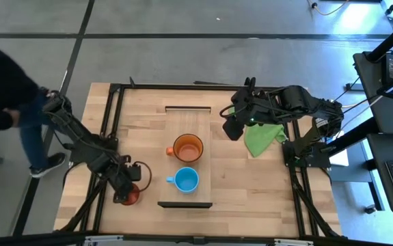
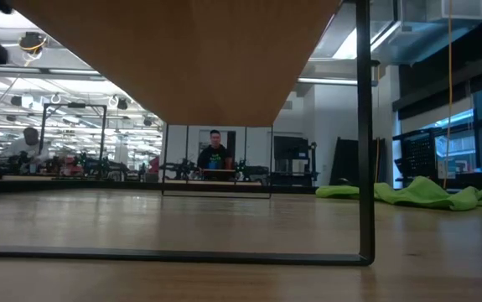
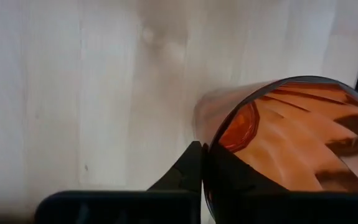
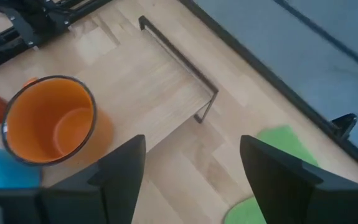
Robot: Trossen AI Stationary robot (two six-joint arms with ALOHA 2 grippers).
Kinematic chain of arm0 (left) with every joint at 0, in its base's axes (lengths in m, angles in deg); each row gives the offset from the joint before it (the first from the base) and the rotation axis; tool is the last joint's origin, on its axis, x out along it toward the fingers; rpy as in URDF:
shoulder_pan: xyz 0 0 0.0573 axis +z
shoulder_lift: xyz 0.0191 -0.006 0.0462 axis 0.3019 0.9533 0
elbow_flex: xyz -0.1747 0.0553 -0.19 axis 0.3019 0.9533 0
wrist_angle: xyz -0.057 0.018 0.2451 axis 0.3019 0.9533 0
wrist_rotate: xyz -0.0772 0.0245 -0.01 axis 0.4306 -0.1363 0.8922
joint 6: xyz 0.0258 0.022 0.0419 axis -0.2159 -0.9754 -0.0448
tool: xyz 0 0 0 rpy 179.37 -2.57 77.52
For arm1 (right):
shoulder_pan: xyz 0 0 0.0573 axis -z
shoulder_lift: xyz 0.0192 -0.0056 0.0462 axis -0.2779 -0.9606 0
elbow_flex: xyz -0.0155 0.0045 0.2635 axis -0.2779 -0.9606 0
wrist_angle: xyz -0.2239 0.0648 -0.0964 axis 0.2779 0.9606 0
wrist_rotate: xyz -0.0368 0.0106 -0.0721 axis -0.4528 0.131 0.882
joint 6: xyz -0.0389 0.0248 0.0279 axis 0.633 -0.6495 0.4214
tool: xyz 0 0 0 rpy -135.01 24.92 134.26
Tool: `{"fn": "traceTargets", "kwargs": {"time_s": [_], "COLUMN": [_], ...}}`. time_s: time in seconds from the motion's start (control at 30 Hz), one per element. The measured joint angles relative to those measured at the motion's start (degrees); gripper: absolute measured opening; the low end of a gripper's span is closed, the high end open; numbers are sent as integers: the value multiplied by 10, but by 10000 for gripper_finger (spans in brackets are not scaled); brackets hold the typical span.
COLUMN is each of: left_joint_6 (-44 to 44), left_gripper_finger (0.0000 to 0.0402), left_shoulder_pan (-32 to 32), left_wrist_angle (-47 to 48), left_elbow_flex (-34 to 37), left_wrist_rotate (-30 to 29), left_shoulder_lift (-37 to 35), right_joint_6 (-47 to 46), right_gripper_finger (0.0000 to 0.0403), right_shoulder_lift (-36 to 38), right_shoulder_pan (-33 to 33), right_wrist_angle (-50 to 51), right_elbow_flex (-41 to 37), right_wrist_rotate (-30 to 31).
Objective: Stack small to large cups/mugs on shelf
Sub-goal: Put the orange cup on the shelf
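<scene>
My left fingers [image 1: 129, 193] pinch the reddish tumbler [image 1: 132, 196] at the worktop's [image 1: 264, 184] near-left edge — one finger [image 3: 188, 169] looks set against its rim, tho the wrist view's cramped. My right fingers [image 1: 230, 128] hang spread over the worktop beside the shelf's [image 1: 184, 158] far end, w/ green cloth [image 1: 261, 137] close by. Orange mug [image 1: 186, 147] and light-blue mug [image 1: 184, 180] sit side by side on the shelf — blue nearer me.

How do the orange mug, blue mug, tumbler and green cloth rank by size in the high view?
1. green cloth, partly under the right arm, so its full spread is unsure.
2. orange mug.
3. blue mug, slightly narrower.
4. tumbler, looks smallest, but the left gripper covers part of it.
</scene>
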Motion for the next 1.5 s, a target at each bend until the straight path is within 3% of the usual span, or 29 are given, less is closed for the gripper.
{"fn": "traceTargets", "kwargs": {"time_s": [0.13, 0.47, 0.6, 0.87, 1.03, 1.2, 1.5], "left_joint_6": [-48, -219, -294, -463, -533, -561, -575], "left_gripper_finger": [6, 3, 2, 2, 1, 1, 1], "left_shoulder_pan": [51, 248, 338, 524, 614, 652, 639], "left_wrist_angle": [18, 277, 284, 299, 249, 250, 240], "left_elbow_flex": [-30, -228, -297, -426, -512, -583, -625], "left_wrist_rotate": [10, -61, -75, -115, -71, -4, 66], "left_shoulder_lift": [-5, -49, -43, 42, 107, 178, 255], "right_joint_6": [-24, -69, -94, -189, -250, -302, -372], "right_gripper_finger": [263, 263, 263, 263, 263, 263, 263], "right_shoulder_lift": [3, 17, 18, 17, 17, 17, 17], "right_shoulder_pan": [-4, -56, -80, -107, -122, -135, -151], "right_wrist_angle": [0, 0, 0, 1, 0, 0, 0], "right_elbow_flex": [0, 0, -11, -88, -119, -149, -187], "right_wrist_rotate": [-12, 35, 59, 67, 69, 75, 77]}}
